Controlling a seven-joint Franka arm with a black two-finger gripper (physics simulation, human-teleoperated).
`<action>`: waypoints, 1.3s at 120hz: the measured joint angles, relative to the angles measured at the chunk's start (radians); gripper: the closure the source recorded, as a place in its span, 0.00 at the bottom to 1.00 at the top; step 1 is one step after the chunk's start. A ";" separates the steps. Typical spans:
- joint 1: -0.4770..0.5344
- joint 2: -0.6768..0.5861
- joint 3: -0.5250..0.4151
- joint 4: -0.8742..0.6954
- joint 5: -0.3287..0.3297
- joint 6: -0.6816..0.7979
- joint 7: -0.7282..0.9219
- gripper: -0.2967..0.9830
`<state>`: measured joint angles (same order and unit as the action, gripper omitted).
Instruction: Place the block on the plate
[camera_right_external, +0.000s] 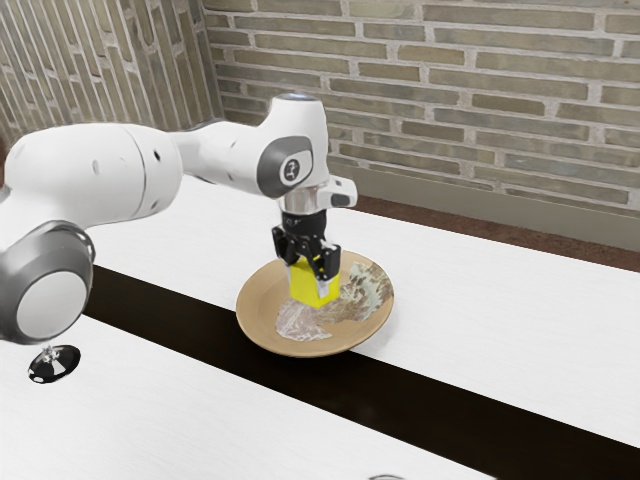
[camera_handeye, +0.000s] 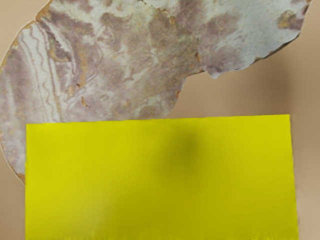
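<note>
Our pincer (camera_right_external: 310, 278) points down above the plate (camera_right_external: 262, 312), and its two fingers stand apart by the width of the yellow block (camera_right_external: 308, 291). One finger is against the side of the block which faces the camera, the other is on the far side, so we have the block gripped between them. Whether the underside of the block touches the plate, we cannot tell.

The block is inside the outline of the plate, with one lower corner directed to the near side of the exterior view. Its sides look nearly upright. In the wrist view, the straight edge of the block lies across the pale, marbled pattern (camera_handeye: 125, 65) and the plain brown surface of the plate. Part of the block is cut off there, so which axis is the long one, we cannot tell.

The round rim of the plate goes all around the block, and bare plate surface lies between them. The plate rests on the white desk (camera_right_external: 480, 330), partly over the black strip (camera_right_external: 430, 407). A shiny black base (camera_right_external: 55, 365) is well apart, toward the exterior view's left.
</note>
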<state>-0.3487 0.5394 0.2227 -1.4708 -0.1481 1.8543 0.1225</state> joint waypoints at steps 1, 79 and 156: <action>0.000 0.004 0.000 0.002 0.000 0.000 -0.001 0.46; 0.009 0.066 0.002 0.061 -0.023 0.017 -0.022 0.29; 0.193 -0.486 -0.044 -0.047 0.104 -0.329 -0.073 0.23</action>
<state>-0.1557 0.0534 0.1783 -1.5176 -0.0439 1.5256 0.0493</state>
